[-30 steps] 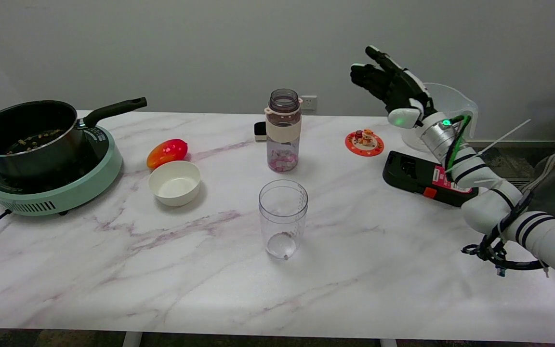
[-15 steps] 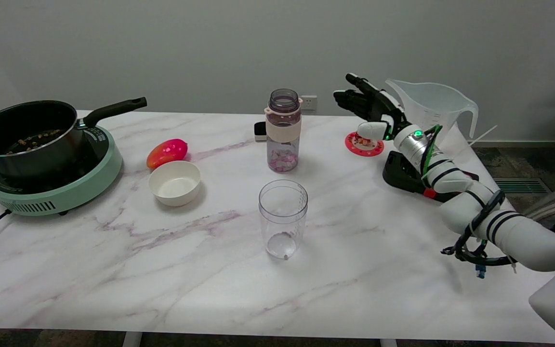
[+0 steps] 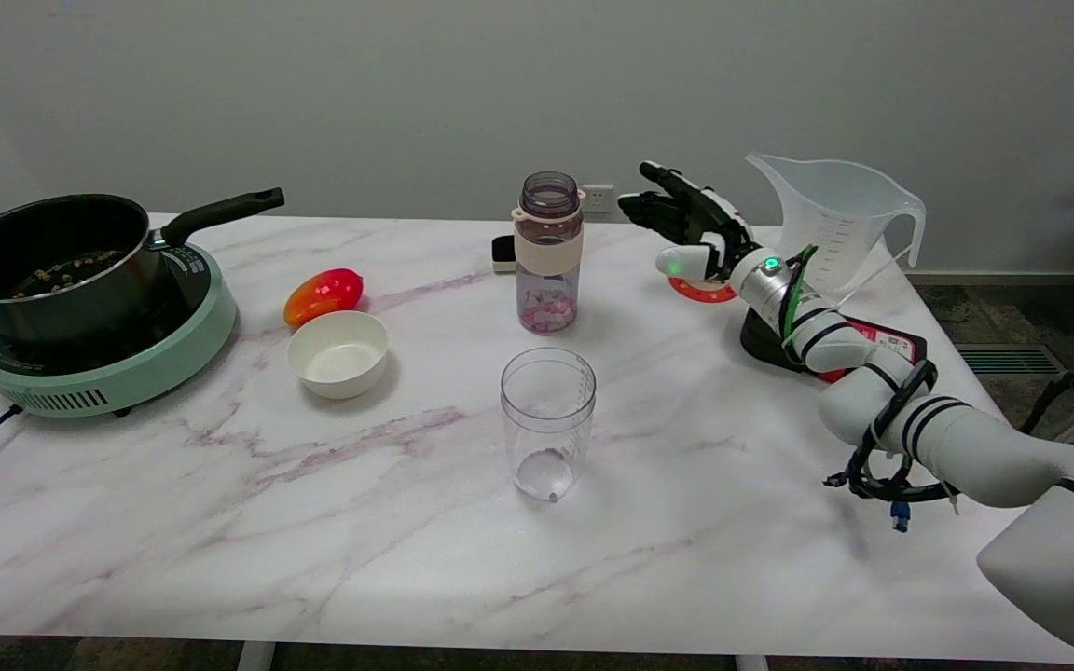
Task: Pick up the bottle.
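Even, soft overhead light; faint shadows under objects on the table [image 3: 220, 522]; sharp focus, no glare.

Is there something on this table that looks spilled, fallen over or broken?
Nothing stands out. The bottle stands upright without a cap, the clear cup and the white bowl are upright, and the table shows no spill. The right hand is open beside the bottle, apart from it.
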